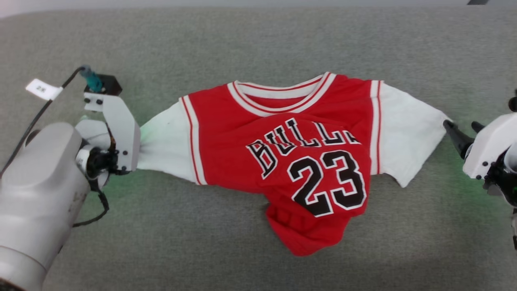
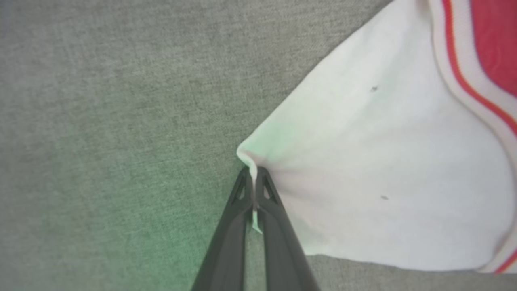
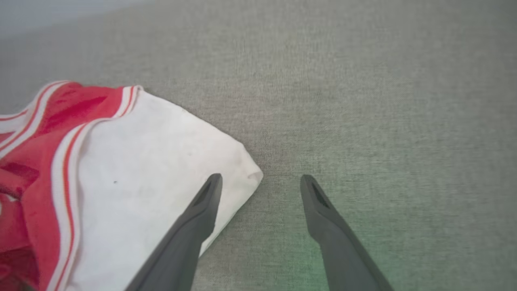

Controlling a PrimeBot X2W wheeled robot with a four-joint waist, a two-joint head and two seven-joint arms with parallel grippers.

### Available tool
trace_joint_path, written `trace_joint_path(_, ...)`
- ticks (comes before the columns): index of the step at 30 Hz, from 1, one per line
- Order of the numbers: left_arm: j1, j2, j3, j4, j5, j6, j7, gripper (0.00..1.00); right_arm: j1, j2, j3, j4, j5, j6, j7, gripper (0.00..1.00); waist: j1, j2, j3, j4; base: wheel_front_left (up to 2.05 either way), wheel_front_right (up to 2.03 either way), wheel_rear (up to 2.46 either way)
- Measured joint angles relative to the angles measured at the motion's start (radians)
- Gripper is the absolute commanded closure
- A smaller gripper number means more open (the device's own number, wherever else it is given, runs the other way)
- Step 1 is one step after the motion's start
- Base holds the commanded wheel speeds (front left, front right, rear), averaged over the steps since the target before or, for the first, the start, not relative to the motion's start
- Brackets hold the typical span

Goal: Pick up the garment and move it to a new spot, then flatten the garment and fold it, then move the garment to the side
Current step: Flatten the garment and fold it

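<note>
Left gripper [image 2: 254,182] tips are pinched tight on the edge of the shirt [image 2: 383,161], at its white sleeve. Right gripper [image 3: 260,182] is spread wide and holds nothing: one finger over the other sleeve's corner, the other over bare grey mat [image 3: 383,101]. The shirt lies between both grippers, front up, hem bunched. Print reads "BULL", last letter creased, "23" below. White tag [image 1: 42,89] by the left arm is unreadable.

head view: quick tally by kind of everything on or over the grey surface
garment: 1
grippers: 2, left gripper and right gripper
white tag: 1
total: 4
</note>
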Motion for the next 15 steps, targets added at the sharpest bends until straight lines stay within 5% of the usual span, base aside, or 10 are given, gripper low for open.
trace_joint_path(7,-0.025,-0.019,-0.001,0.008,0.001,-0.015,-0.017,1.0,-0.125,-0.007,0.036,0.198,0.031,0.0,0.126,0.0,0.0,0.0,0.024,0.03,0.0,0.0,0.0)
trace_joint_path(8,-0.029,-0.023,-0.001,0.012,0.001,-0.017,-0.019,1.0,-0.145,-0.007,0.044,0.221,0.039,0.0,0.151,0.69,0.0,0.0,0.026,0.033,0.0,0.0,0.0)
trace_joint_path(9,-0.034,-0.028,-0.002,0.016,0.001,-0.02,-0.02,1.0,-0.164,-0.012,0.052,0.242,0.051,0.0,0.171,1.0,0.0,0.0,0.028,0.036,0.0,0.0,0.0)
trace_joint_path(15,-0.059,-0.052,-0.01,0.051,0.005,-0.024,-0.035,1.0,-0.241,-0.025,0.111,0.324,0.055,0.0,0.175,1.0,0.0,0.0,0.015,0.046,0.0,0.0,0.0)
